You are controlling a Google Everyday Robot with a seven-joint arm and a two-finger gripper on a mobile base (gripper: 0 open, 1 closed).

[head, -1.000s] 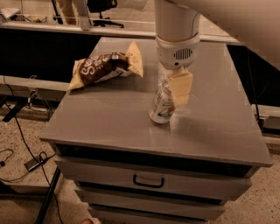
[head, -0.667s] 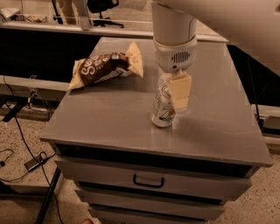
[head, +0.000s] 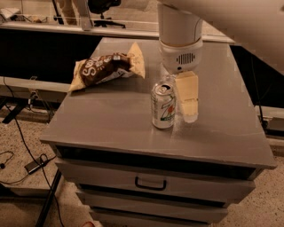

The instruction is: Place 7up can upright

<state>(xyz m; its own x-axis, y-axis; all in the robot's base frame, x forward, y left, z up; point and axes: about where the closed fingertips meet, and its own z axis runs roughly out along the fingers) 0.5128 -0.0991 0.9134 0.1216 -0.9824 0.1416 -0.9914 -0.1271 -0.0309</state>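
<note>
— What crowds the can [head: 163, 106]?
— The gripper [head: 184, 99] just beside it on its right, with the arm [head: 179, 31] overhead. The bag [head: 106, 68] lies well apart, back-left.
— Open room?
— The table's [head: 111, 128] front and left.

The white robot arm [head: 179, 26] is cut off by the top edge. The cream-coloured gripper [head: 183, 103], low over the grey worktop [head: 111, 124] just right of the upright silvery-white aluminium 7up can [head: 163, 106], is partly hidden behind that can. The print on the crumpled brown-and-yellow snack bag [head: 106, 68] is too blurred to be read. The grey drawer cabinet [head: 199, 186] is cropped by the bottom edge, and the black office chair [head: 103, 5] by the top.
</note>
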